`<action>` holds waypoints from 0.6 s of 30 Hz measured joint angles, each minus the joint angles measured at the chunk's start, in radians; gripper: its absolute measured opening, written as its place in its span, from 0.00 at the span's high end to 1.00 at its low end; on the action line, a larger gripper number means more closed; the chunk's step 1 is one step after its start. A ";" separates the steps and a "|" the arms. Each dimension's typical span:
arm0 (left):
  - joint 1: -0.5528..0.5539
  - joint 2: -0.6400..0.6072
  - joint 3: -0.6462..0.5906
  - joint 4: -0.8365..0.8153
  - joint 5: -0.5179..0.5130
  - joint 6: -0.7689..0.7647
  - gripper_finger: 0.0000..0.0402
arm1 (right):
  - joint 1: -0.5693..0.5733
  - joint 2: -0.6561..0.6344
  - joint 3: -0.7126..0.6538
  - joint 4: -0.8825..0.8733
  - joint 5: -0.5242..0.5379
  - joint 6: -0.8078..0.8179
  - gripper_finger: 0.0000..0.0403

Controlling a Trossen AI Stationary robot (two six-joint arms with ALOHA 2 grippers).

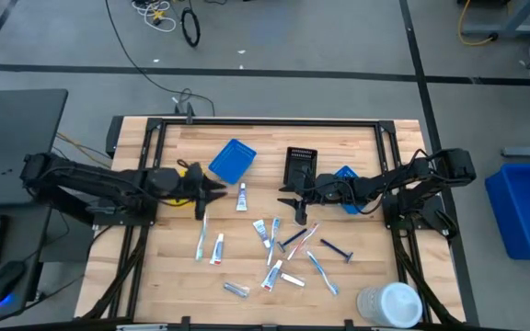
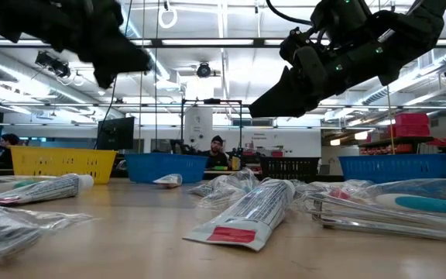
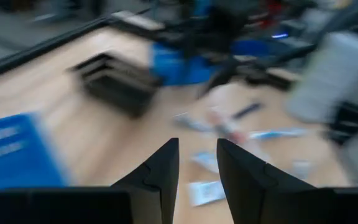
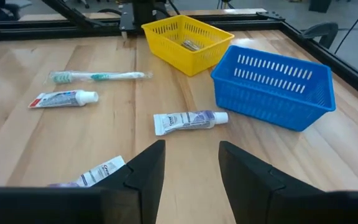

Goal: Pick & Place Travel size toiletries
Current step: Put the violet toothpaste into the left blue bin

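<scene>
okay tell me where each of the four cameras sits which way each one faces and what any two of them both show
High view: overhead, straight down on the table; both arms, left gripper and right gripper.
Low view: table-top height, level across toiletries into the room; both arms overhead.
Left wrist view: past its open fingers toward the black bin.
Right wrist view: past its open fingers toward the yellow bin.
Shared: the blue bin, in high and right wrist views.

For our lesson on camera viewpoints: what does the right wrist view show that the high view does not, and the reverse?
Only the right wrist view shows the yellow bin clearly, with something inside it. Only the high view shows the black bin, the white lidded container and both arms. Both show the blue bin, the wooden table, the toothpaste tube beside that bin, and the open right end effector.
</scene>
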 joint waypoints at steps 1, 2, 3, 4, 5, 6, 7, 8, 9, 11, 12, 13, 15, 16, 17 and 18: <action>-0.020 0.007 0.000 0.027 0.016 0.000 0.71 | 0.000 0.000 0.000 0.000 0.000 -0.002 0.61; -0.039 0.016 0.000 0.052 0.022 0.001 0.71 | 0.000 0.000 0.000 0.000 0.000 -0.003 0.61; -0.059 0.028 0.000 0.073 0.021 0.002 0.71 | 0.000 0.000 0.000 0.000 0.000 -0.004 0.61; -0.078 0.043 0.000 0.083 0.016 0.004 0.71 | 0.000 0.000 0.000 0.000 0.000 -0.004 0.61; -0.094 0.062 0.000 0.085 0.009 0.006 0.71 | 0.000 0.000 0.000 0.000 0.000 -0.004 0.60; -0.111 0.082 0.000 0.085 -0.002 0.007 0.72 | 0.000 0.000 0.000 0.000 0.000 -0.004 0.60; -0.126 0.105 0.000 0.088 -0.020 0.006 0.72 | 0.000 0.000 0.000 0.000 0.000 -0.004 0.60; -0.139 0.128 0.000 0.092 -0.042 0.002 0.72 | 0.000 0.000 0.000 0.000 0.000 -0.004 0.60; -0.150 0.151 0.000 0.093 -0.065 -0.002 0.71 | 0.000 0.000 0.000 0.000 0.000 -0.004 0.60; -0.169 0.204 0.000 0.093 -0.100 -0.017 0.71 | 0.000 0.000 0.000 0.000 0.000 -0.003 0.61; -0.179 0.231 0.000 0.093 -0.106 -0.019 0.71 | 0.000 0.000 0.000 0.000 0.000 -0.001 0.61; -0.188 0.259 0.000 0.094 -0.109 -0.017 0.71 | 0.000 0.000 0.000 0.000 0.000 0.006 0.61; -0.210 0.307 -0.001 0.097 -0.109 -0.011 0.71 | 0.000 0.000 0.000 0.000 0.000 0.016 0.61; -0.219 0.332 -0.001 0.107 -0.108 -0.009 0.71 | 0.000 0.000 0.000 0.000 0.000 0.023 0.61; -0.228 0.353 -0.001 0.114 -0.108 -0.010 0.70 | 0.000 0.000 0.000 0.000 0.000 0.024 0.61; -0.237 0.373 -0.001 0.122 -0.108 -0.021 0.69 | 0.000 0.000 0.000 0.000 0.000 0.027 0.61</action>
